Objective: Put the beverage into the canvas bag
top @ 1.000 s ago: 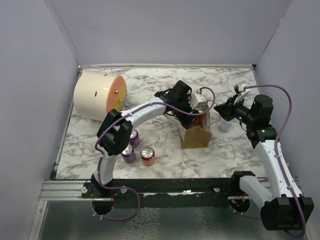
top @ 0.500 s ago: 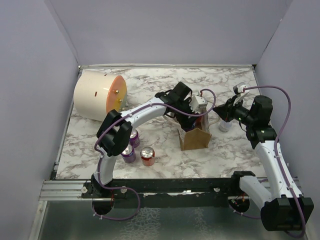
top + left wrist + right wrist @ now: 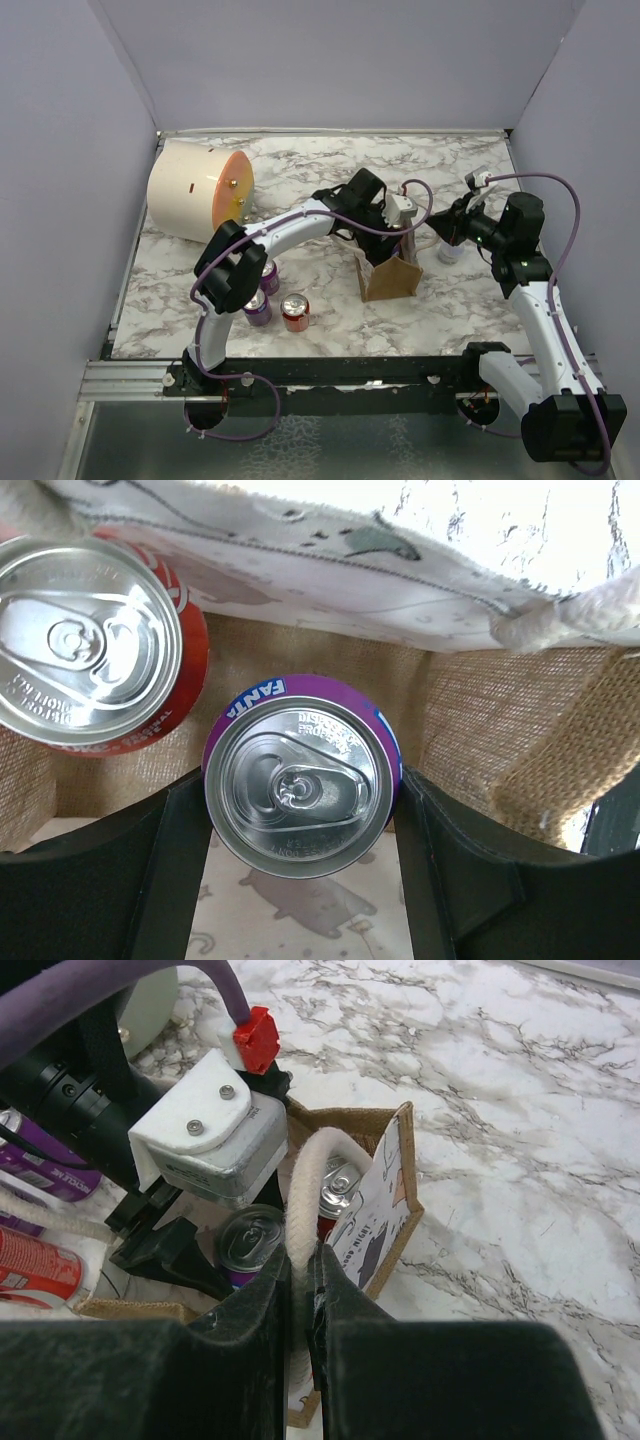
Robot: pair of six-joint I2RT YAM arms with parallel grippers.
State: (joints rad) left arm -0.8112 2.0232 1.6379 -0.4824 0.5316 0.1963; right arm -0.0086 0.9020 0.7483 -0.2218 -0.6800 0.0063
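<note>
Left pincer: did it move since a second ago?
Yes. In the top view the left pincer has moved slightly toward the front inside the canvas bag, which stayed put, with the purple can in its grip.

We see a marble table (image 3: 330,170). The bag (image 3: 392,277) stands on it. Left of the bag stand an orange can (image 3: 295,312), a purple can (image 3: 257,308) and a second purple can (image 3: 269,275). Far left of the bag, further back, lies a cream cylinder (image 3: 195,190).

Red can (image 3: 85,645) crowds the canvas bag (image 3: 470,710) beside the purple can (image 3: 300,780); opposite side bare.
</note>
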